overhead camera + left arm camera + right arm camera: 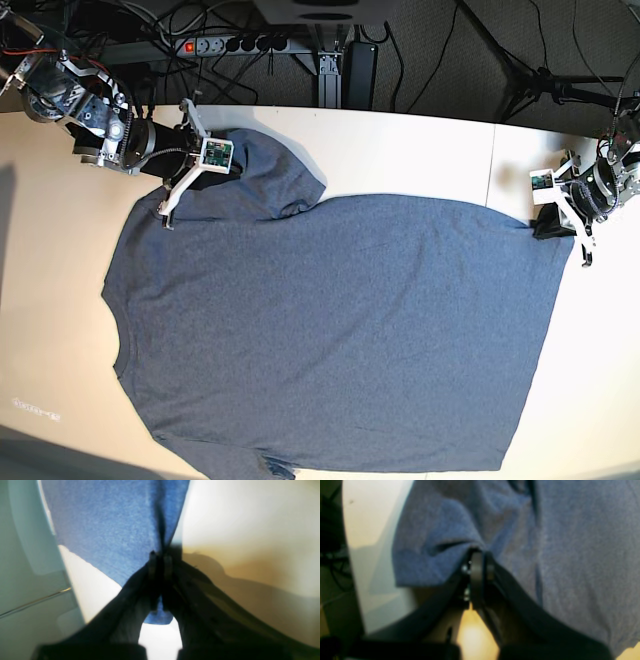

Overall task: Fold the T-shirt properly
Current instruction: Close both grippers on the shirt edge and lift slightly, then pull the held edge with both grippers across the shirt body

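Note:
The slate-blue T-shirt (340,330) lies spread flat on the table with its plain side up, neck toward the left of the base view and hem toward the right. My right gripper (228,168) is at the far-left sleeve. In the right wrist view this gripper (478,560) is shut on a bunched fold of the T-shirt (570,555). My left gripper (546,222) sits at the far-right hem corner. In the left wrist view that gripper (161,555) is shut, pinching the edge of the T-shirt (107,530), and a bit of cloth shows below the fingers.
The pale table (400,150) ends at a back edge just behind both arms. Beyond it lie a power strip (235,44), cables and stand legs on dark floor. The shirt's near edge runs close to the bottom of the base view.

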`<state>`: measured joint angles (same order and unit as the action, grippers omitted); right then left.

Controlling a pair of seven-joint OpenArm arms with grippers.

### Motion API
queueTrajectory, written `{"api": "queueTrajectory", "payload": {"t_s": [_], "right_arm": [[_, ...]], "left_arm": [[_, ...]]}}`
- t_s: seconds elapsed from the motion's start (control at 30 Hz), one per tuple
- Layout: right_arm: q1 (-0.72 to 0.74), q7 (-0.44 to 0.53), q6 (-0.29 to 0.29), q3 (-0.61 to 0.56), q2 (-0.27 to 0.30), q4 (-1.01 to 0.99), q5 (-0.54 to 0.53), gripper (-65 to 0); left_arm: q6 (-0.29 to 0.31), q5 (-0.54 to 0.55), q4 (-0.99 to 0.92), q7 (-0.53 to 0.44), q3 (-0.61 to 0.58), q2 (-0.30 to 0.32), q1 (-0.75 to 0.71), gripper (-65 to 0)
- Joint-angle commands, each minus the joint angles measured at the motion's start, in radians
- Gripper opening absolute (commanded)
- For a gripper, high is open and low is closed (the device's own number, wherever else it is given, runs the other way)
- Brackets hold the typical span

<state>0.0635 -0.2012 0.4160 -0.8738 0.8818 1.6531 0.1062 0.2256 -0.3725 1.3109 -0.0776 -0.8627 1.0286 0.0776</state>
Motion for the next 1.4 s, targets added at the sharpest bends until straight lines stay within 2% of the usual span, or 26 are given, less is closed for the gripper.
{"api": "queueTrajectory", "payload": {"t_s": [0.0, 0.23, 0.33, 0.57, 0.77, 0.97, 1.37], "right_arm": [[-0.006, -0.081, 0.037, -0.005, 0.026, 0.010, 0.016, -65.0], [-0.006, -0.163, 0.037, 0.003, 0.036, 0.112, -0.013, -65.0], [-0.006, -0.170, 0.037, 0.019, 0.050, 0.150, -0.027, -65.0], [-0.006, -0.178, 0.037, 0.116, 0.071, 0.181, -0.087, -65.0], [-0.005, -0.178, 0.060, 0.187, 0.071, 0.188, -0.129, -65.0], [0.006, -0.186, 0.060, 0.213, 0.068, 0.200, -0.137, -65.0], [0.151, -0.195, 0.063, 0.212, 0.067, 0.194, -0.140, -65.0]], "left_arm": [[0.111, 0.005, 0.006, 0.006, 0.015, 0.026, -0.006, -65.0], [0.278, 0.084, 0.067, -0.001, 0.143, 0.053, -0.006, -65.0], [0.311, 0.112, 0.093, -0.004, 0.160, 0.064, -0.006, -65.0], [0.311, 0.114, 0.157, 0.002, 0.162, 0.069, -0.005, -65.0], [0.311, 0.159, 0.198, 0.072, 0.208, 0.069, -0.005, -65.0], [0.353, 0.258, 0.198, 0.074, 0.322, 0.069, -0.005, -65.0], [0.355, 0.256, 0.194, 0.082, 0.327, 0.055, 0.018, -65.0]]}}
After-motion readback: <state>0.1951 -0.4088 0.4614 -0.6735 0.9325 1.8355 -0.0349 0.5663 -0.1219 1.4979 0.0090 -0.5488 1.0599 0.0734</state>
